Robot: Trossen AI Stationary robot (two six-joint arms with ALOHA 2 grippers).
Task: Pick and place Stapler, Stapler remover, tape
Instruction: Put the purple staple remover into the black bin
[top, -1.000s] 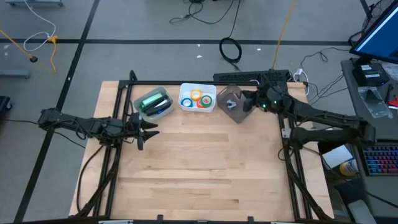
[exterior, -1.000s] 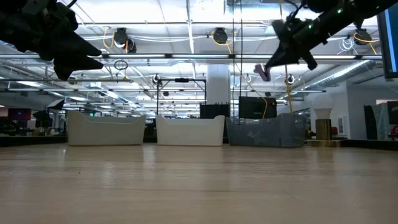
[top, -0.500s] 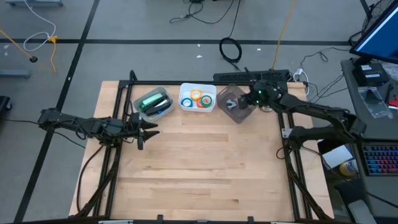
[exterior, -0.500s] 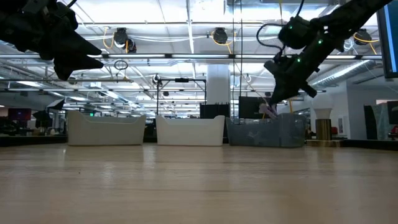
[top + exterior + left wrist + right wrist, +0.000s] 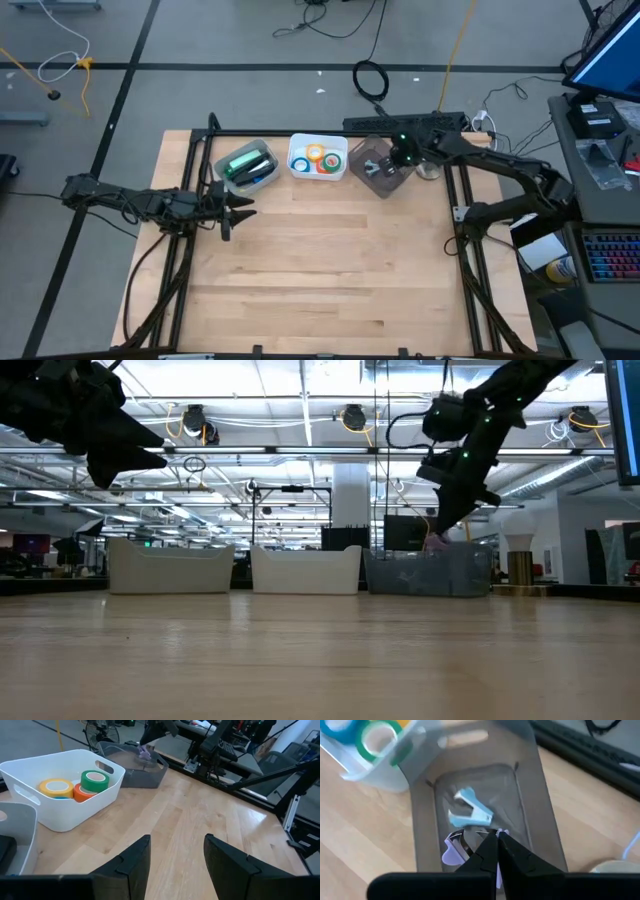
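My right gripper (image 5: pixel 496 836) is shut on a pale purple stapler remover (image 5: pixel 451 854) over the grey bin (image 5: pixel 372 185) at the table's far edge. A blue stapler remover (image 5: pixel 470 810) lies on that bin's floor. Next to it on the left, the white bin (image 5: pixel 112 772) holds tape rolls: yellow (image 5: pixel 56 787), blue, green (image 5: pixel 95 781) and orange (image 5: pixel 82 793). A green stapler (image 5: pixel 245 163) lies in the leftmost bin (image 5: pixel 262 148). My left gripper (image 5: pixel 175 860) hangs open above the table's left side, nothing between its fingers. My right gripper pinches the purple stapler remover between its two fingertips (image 5: pixel 487 850), at one end of it (image 5: pixel 502 836). The fingers slant down from the table's right side. The remover hangs below the tips (image 5: pixel 437 543) at about the height of the grey bin's rim.
The three bins stand in a row along the far edge (image 5: pixel 305 568). Black frame rails (image 5: pixel 465 215) run along the table's sides. The wooden tabletop (image 5: pixel 330 270) lies bare in front of the bins. Cables and a power strip (image 5: pixel 400 122) lie on the floor behind.
My right gripper has swung toward the table's left and come down, tipping from nearly level to steeply downward. It stays shut, and the purple stapler remover has gone with it from high above the table to the grey bin's mouth.
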